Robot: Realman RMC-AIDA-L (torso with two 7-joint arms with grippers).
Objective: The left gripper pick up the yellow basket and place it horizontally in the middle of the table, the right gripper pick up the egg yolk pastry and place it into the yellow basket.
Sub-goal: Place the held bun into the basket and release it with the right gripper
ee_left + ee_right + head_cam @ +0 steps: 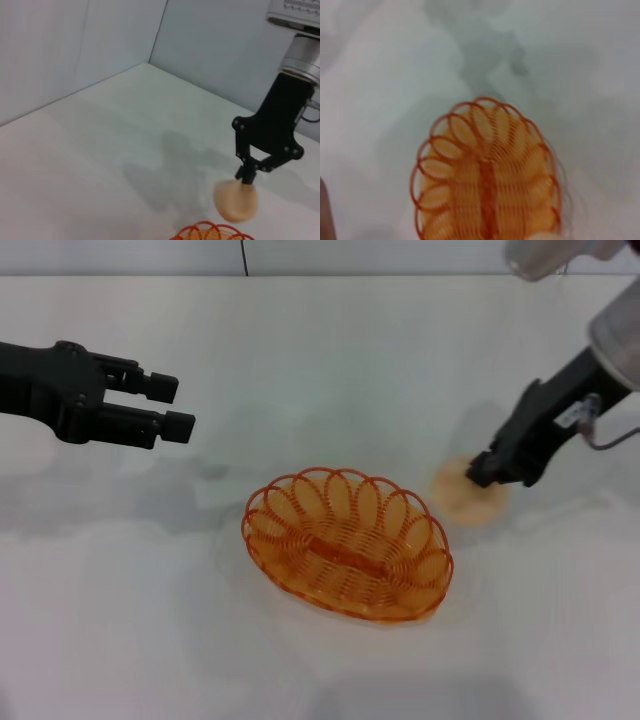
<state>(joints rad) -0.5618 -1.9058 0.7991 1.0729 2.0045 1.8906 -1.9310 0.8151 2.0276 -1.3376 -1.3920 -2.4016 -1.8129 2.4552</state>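
Note:
The yellow basket (345, 545) lies empty on the white table (320, 360) near the middle, its long side slanting a little. It also fills the lower middle of the right wrist view (487, 175), and its rim shows in the left wrist view (210, 232). My left gripper (180, 407) is open and empty, above the table to the basket's upper left. My right gripper (478, 476) is shut on the top of the egg yolk pastry (466, 496), just right of the basket. The left wrist view shows this gripper (245, 179) pinching the pastry (235, 200). I cannot tell whether the pastry still touches the table.
Grey walls (75, 50) stand behind the table's far edge. A cable (612, 440) hangs by the right arm. Nothing else lies on the table.

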